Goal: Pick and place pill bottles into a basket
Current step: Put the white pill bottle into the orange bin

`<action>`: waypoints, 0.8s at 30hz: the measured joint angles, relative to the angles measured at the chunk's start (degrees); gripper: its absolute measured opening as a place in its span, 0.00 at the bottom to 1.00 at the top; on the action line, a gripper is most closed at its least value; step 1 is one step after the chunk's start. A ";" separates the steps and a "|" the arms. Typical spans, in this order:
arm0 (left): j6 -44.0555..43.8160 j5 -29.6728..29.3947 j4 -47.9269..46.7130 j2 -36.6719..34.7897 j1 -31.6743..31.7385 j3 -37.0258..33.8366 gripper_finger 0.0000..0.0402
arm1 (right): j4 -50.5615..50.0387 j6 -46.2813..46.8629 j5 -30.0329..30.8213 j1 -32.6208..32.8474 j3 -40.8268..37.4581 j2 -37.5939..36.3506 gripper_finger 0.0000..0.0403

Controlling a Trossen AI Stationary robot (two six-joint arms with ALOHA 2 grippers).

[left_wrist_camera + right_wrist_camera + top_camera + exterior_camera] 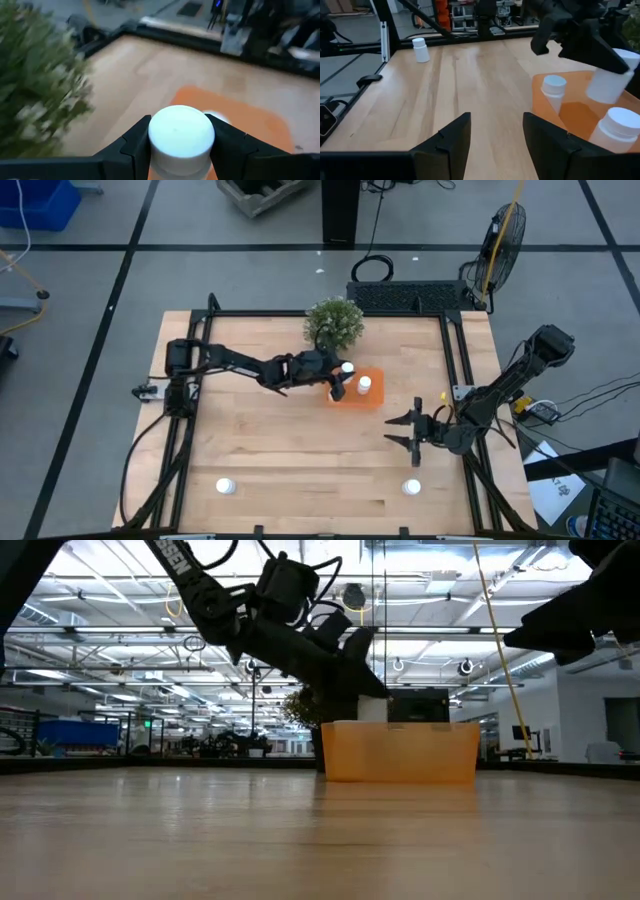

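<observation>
Left gripper (pixel 340 383) clamped on a white pill bottle (pixel 181 137), hanging tilted over the orange basket's (pixel 372 401) near-plant edge; the potted plant (pixel 334 323) sits just behind that gripper. Two more capped bottles (pixel 553 89) stand inside the basket just beneath and beside the held one. Right gripper (pixel 408 430) hangs fingers apart, empty, above bare table, with the basket ahead of its fingertips. One bottle (pixel 411 487) stands on the table near the right gripper, another (pixel 226 486) well apart at the far front corner.
</observation>
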 joint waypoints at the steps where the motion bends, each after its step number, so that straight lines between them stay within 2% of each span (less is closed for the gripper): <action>1: 0.03 0.48 0.61 0.58 0.03 0.12 0.41 | -0.05 0.01 -0.02 -0.10 0.00 0.01 0.42; 7: -1.22 4.32 2.08 3.76 1.17 0.04 0.44 | -0.17 0.01 -0.07 -0.13 -0.09 0.01 0.42; 15: -1.01 4.00 3.31 5.01 1.29 0.15 0.41 | -0.42 0.01 -0.17 -0.13 -0.09 0.01 0.42; 24: -1.34 4.13 3.12 5.01 0.85 0.15 0.59 | -0.44 -0.01 -0.24 -0.13 -0.09 0.01 0.42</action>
